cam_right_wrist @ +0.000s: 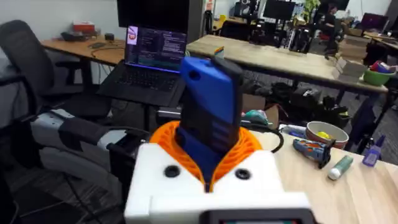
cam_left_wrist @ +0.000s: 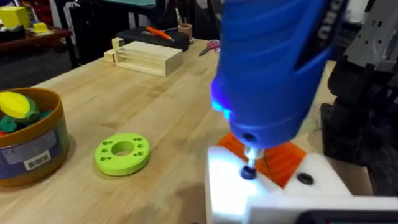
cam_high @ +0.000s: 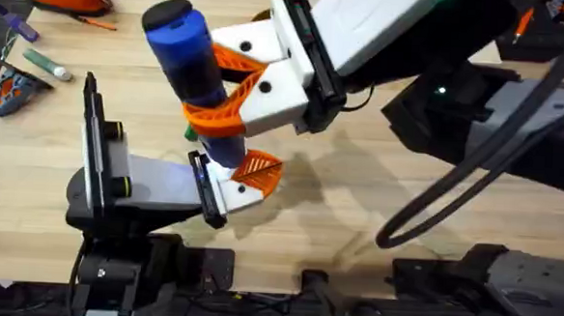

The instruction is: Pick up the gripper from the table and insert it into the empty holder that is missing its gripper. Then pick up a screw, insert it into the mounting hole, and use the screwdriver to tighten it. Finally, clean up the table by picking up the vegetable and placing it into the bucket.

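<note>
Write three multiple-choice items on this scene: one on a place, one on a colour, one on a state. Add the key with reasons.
1. Where is the screwdriver tip?
A. On the white mount with the orange pad
B. In the bucket
C. On the green disc

2. What colour is the screwdriver?
A. Red
B. Blue
C. Yellow

3. What is the right gripper doing?
A. Hanging open
B. Holding the disc
C. Clamping the screwdriver

Key: 1 A, the left wrist view shows the metal tip at a hole in the mount. 2 B, its body is blue. 3 C, orange pads squeeze its barrel.
</note>
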Robot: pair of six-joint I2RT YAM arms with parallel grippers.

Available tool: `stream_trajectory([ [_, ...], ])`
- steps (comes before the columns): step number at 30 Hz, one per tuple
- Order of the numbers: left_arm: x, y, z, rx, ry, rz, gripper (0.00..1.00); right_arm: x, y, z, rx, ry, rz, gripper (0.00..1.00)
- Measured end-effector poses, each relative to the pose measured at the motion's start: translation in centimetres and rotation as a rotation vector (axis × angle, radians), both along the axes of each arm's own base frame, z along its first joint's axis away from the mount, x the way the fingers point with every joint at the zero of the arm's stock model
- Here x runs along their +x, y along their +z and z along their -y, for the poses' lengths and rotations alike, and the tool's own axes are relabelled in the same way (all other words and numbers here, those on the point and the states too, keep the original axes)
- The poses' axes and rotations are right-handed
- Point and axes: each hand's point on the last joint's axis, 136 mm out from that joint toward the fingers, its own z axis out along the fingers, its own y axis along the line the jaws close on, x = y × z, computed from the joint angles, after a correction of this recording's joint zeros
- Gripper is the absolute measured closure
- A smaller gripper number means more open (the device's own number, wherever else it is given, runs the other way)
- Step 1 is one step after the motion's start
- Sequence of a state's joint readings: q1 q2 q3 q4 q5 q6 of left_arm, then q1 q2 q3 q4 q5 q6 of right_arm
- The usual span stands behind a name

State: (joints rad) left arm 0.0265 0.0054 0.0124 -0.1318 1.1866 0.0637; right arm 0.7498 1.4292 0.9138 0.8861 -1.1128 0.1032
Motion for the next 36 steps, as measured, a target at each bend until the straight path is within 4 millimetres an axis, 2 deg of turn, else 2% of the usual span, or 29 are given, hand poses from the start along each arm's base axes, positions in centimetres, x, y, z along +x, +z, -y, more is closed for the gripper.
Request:
stream_trajectory([
  [36, 0.02, 0.0, -0.01, -0.001, 0.002, -0.004, 0.985, 0.53, -0.49, -0.5, -0.006, -0.01, -0.007, 0.979],
])
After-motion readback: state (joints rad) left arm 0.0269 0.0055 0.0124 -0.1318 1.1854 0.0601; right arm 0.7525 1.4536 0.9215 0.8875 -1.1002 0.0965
